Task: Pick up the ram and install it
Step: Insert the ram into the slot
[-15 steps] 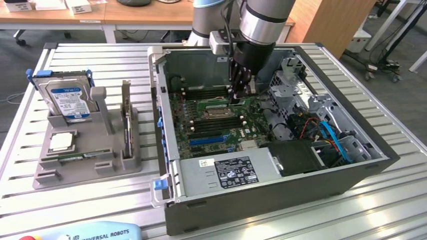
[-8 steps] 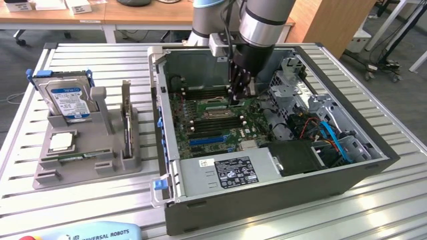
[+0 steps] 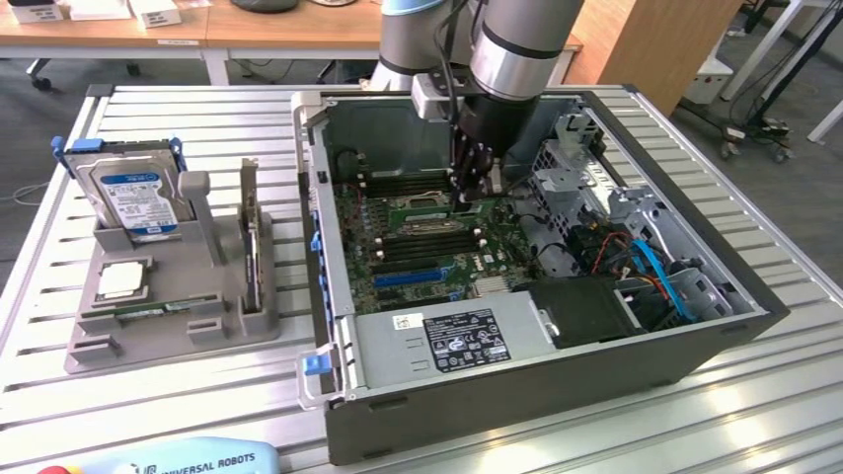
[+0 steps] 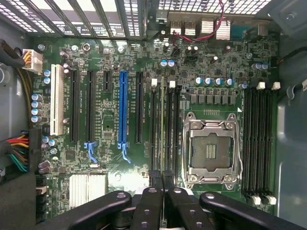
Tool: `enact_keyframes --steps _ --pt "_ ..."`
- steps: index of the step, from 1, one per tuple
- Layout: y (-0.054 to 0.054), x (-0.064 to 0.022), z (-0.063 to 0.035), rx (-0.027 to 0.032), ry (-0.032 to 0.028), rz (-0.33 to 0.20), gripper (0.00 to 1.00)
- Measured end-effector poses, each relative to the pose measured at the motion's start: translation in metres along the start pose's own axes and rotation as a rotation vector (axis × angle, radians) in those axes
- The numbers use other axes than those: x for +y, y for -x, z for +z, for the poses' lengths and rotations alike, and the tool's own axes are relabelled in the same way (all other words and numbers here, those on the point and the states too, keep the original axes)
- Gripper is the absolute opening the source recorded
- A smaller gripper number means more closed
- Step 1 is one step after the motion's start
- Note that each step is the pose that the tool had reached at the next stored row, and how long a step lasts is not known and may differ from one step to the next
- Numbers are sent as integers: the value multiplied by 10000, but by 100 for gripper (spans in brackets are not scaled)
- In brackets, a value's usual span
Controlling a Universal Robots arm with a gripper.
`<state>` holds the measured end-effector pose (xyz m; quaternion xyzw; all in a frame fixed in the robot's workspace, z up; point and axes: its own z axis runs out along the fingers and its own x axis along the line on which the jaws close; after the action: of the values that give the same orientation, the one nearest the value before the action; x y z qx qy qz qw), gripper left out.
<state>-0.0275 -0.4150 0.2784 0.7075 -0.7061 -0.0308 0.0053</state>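
Tool: gripper (image 4: 162, 176) clenched on the ram, jaws closed together on the stick.
Ram (image 4: 162, 124): between the jaws, edge-on in the wrist view as a thin upright line running out past the fingertips (image 4: 169, 175); in the exterior view its green side shows just below the tool. Whether its edge has entered a slot, cannot tell.
Near slots (image 4: 173, 129): black, lined up with the ram, directly under and beside it in the wrist view; lengths run parallel to the stick.
Socket (image 4: 209, 151): metal frame, next to the near slots on one side of the tool; the wrist view shows its interior, the exterior view mostly its outline.
Far slots (image 4: 259, 143): beyond the socket from the tool.
Blue slot (image 4: 123, 105): on the other side of the ram from the socket, well apart from it.
Case (image 3: 554, 400): open, around the tool's working end; exterior view gives the outer walls and the labelled supply (image 3: 455, 341).
Tray (image 3: 211, 341): exterior view, to its left of the tool, outside the case. Carries hard drive (image 3: 140, 202), chip (image 3: 121, 279), upright card (image 3: 251, 237) and a second green stick (image 3: 152, 308), all well apart from the tool.
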Motion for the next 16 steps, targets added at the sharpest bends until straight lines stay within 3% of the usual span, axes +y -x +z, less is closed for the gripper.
enact_keyframes --steps 16 --pt "-19 0 10 -1 -11 -7 12"
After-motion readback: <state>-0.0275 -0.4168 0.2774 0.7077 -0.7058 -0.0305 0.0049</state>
